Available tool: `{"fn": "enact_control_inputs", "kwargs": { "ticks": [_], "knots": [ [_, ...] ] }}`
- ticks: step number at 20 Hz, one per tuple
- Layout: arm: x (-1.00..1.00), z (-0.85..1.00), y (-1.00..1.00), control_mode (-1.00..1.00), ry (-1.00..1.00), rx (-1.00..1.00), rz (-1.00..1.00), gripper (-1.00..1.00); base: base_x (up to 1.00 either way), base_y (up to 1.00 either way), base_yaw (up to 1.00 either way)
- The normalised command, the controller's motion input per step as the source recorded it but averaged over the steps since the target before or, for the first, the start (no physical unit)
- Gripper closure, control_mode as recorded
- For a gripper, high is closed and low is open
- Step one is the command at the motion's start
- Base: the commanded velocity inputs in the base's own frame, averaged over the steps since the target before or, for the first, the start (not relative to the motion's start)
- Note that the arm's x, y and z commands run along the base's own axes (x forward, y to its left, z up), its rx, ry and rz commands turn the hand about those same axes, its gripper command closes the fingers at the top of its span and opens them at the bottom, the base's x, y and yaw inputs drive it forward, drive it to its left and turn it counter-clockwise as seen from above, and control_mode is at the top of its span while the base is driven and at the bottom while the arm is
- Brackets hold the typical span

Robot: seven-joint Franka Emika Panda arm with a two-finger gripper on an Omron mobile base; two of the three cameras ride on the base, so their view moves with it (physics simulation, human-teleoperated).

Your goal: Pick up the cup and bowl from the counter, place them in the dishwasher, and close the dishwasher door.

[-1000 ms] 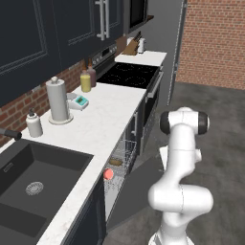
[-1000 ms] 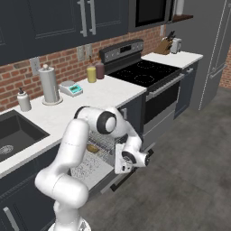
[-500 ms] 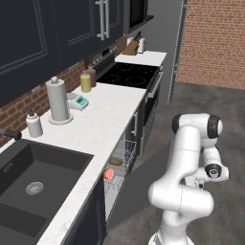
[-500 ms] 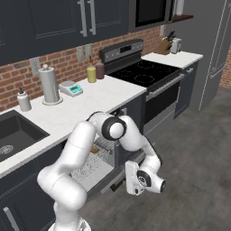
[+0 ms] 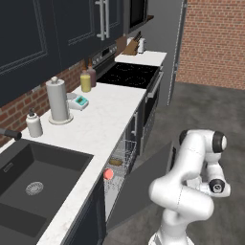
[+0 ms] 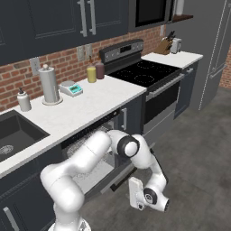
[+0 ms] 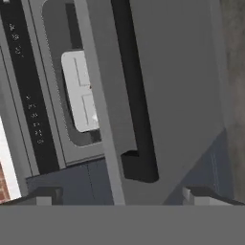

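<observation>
The red-pink cup (image 5: 108, 173) and the brown bowl (image 5: 116, 162) sit in the dishwasher's wire rack (image 5: 123, 152), which is slid out under the white counter (image 5: 103, 124). The dark dishwasher door (image 5: 143, 178) hangs partly open, tilted out from its bottom hinge. My gripper (image 6: 135, 184) is low beside the door's (image 6: 122, 175) outer edge, pointing up at it. In the hand view its two fingertips (image 7: 45, 196) stand wide apart and open, holding nothing, with the door's outer face (image 7: 182, 86) and inner panel (image 7: 57, 76) ahead.
A black sink (image 5: 33, 182) lies at the counter's near left. A paper-towel roll (image 5: 58, 99), a soap bottle (image 5: 33, 123) and a yellow bottle (image 5: 85, 81) stand by the brick wall. The black range (image 6: 149, 74) is to the right of the dishwasher, with open grey floor (image 6: 198, 149) beyond.
The arm has swung down and outward, carrying the open gripper from beside the door's upper edge to low near the floor, below that edge. The door and rack stay as they were.
</observation>
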Motion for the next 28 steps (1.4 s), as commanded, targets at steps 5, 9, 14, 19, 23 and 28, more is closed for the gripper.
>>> {"fn": "enact_control_inputs", "kwargs": {
  "ticks": [5, 9, 14, 19, 23, 28],
  "knots": [
    [0.06, -0.62, 0.23, -1.0, -0.14, 0.13, 0.0, -1.0, 0.0, 0.0, 0.0],
    [0.01, -0.5, 0.32, -1.0, -0.16, 0.1, 0.0, -1.0, 0.0, 0.0, 0.0],
    [0.28, -0.1, 0.43, -1.0, -0.12, 0.03, 0.0, -1.0, 0.0, 0.0, 0.0],
    [0.48, 0.0, 0.43, -1.0, -0.1, 0.02, 0.01, -1.0, 0.0, 0.0, 0.0],
    [0.53, 0.0, 0.4, -1.0, -0.08, 0.0, 0.02, -1.0, 0.0, 0.0, 0.0],
    [0.34, 0.1, 0.25, -1.0, -0.13, 0.03, 0.03, -1.0, 0.0, 0.0, 0.0]
  ]
}}
